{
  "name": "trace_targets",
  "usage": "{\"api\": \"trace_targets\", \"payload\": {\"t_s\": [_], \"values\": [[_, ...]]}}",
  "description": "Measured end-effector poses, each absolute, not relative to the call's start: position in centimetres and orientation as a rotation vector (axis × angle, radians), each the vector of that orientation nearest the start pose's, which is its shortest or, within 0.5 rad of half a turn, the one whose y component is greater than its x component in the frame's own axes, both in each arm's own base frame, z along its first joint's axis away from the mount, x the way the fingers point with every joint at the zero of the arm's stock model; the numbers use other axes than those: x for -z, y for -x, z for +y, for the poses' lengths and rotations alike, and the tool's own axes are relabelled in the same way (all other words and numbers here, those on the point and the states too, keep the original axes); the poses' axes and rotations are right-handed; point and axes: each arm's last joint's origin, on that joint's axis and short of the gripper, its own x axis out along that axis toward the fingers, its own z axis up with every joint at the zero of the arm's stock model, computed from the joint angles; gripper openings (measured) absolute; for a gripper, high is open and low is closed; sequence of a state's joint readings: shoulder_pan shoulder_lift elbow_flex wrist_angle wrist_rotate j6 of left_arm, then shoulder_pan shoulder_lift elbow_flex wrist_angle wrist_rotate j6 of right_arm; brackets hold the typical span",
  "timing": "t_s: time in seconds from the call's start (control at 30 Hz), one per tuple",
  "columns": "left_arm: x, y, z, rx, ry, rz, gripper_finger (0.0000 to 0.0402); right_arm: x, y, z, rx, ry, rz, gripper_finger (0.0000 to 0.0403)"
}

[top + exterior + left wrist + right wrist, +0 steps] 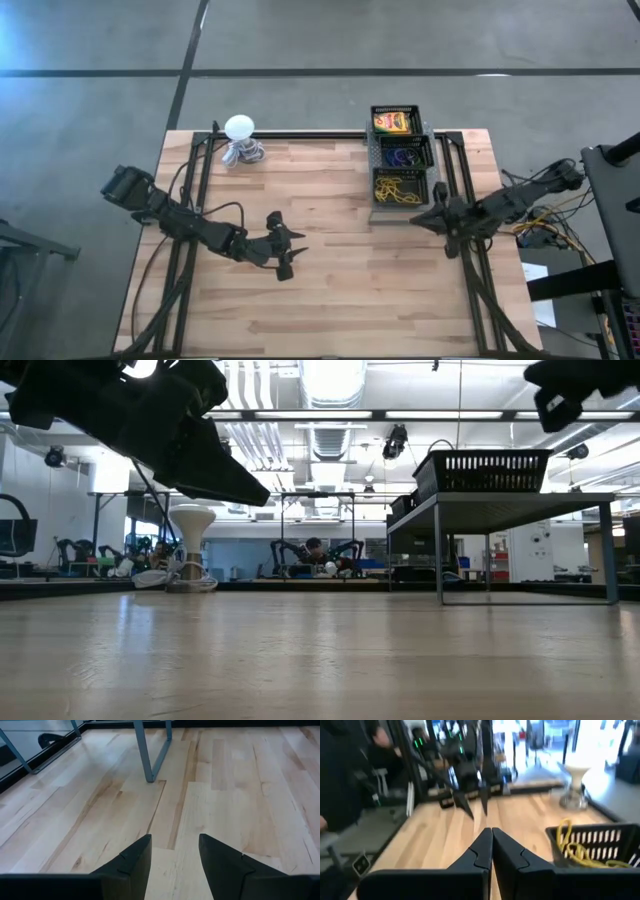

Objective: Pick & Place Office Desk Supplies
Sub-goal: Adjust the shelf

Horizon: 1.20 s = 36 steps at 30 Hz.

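A black three-compartment mesh tray [403, 155] sits on a raised grey stand at the table's far right. Its far compartment holds a yellow-and-green box [393, 121], the middle one blue and purple rings [405, 156], the near one yellow rubber bands [397, 188]. The bands also show in the right wrist view [580, 851]. My left gripper [290, 248] hovers open over bare wood left of centre [175, 857]. My right gripper [418, 218] is shut and empty just near of the tray [492, 845].
A white ball-topped object on a grey coiled base [240, 140] stands at the far edge, left of centre. The tray stand's grey legs [150, 755] rise from the table in front of the left gripper. Bare wood [350, 300] spans the middle and near side.
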<state>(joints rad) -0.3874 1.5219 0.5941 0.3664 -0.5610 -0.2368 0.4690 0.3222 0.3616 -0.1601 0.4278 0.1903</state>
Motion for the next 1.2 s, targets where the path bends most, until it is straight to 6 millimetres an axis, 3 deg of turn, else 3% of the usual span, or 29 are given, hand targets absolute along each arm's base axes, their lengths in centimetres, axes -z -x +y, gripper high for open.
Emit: {"api": "trace_targets", "payload": {"t_s": [0.17,0.3,0.47,0.67,0.8,0.93,1.1,1.2], "values": [[-15.8,-26.5,-9.3,-0.224,-0.019,0.474,0.0168,-26.6,-13.5,6.3,-0.023,-0.138,0.374,0.0008],[-15.8,-26.5,-9.5,-0.214,-0.016,0.467,0.0168,-26.4,-16.2,10.1,0.025,-0.095,0.625,0.0008],[-15.1,-27.1,-9.7,-0.210,-0.007,0.438,0.0168,-24.0,-17.0,15.3,0.232,-0.061,0.765,0.0008],[-14.1,-27.6,-9.9,-0.212,-0.018,0.455,0.0168,-19.0,-15.9,19.3,0.474,-0.150,0.649,0.0010],[-14.3,-27.8,-9.9,-0.212,-0.038,0.451,0.0168,-15.6,-16.4,19.9,0.557,-0.106,0.644,0.0035],[-14.5,-28.0,-9.9,-0.209,-0.057,0.446,0.0168,-12.7,-18.0,19.7,0.650,-0.060,0.556,0.0084],[-14.4,-28.0,-9.8,-0.210,-0.062,0.451,0.0168,-10.2,-20.7,17.5,0.845,-0.157,0.410,0.0149],[-14.3,-27.9,-9.8,-0.211,-0.069,0.465,0.0168,-10.0,-22.3,16.2,0.926,-0.186,0.475,0.0178]]}}
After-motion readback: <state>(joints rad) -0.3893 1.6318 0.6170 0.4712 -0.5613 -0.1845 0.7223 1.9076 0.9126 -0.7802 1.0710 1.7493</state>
